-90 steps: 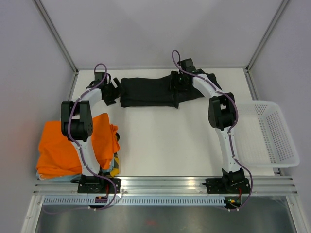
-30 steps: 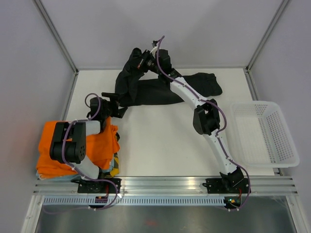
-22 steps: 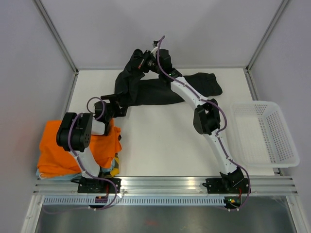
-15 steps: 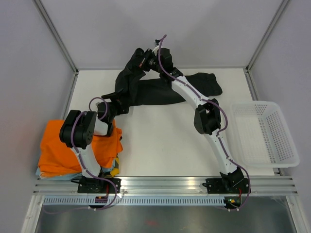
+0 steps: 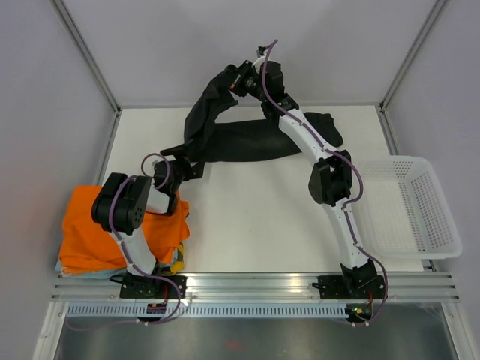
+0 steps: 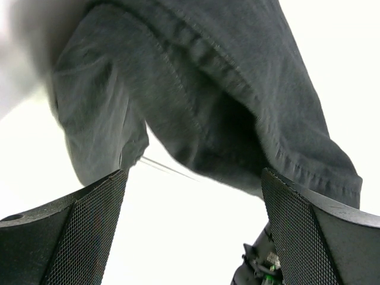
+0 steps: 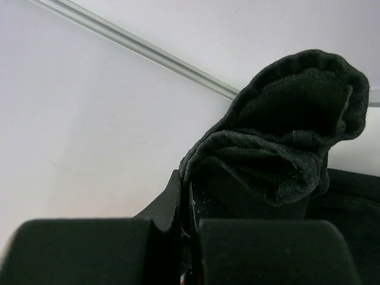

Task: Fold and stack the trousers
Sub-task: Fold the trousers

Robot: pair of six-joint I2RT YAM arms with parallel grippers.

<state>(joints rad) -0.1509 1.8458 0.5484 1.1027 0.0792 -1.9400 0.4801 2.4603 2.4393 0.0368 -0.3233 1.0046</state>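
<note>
Top external view: my right hand [image 5: 240, 81] is pinched shut on one end of the black trousers [image 5: 247, 144], raised over the far edge of the bench [image 5: 255, 217], the rest lying there. My left hand [image 5: 189, 163] gapes wide, empty, beside the hanging part; I should pinch its lower edge before folding across.

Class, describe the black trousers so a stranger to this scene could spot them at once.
On the white table, look along the far edge: the trousers lie there, long and black. One end hangs lifted from the right pincer, unlike the orange garment at the near left.
</note>
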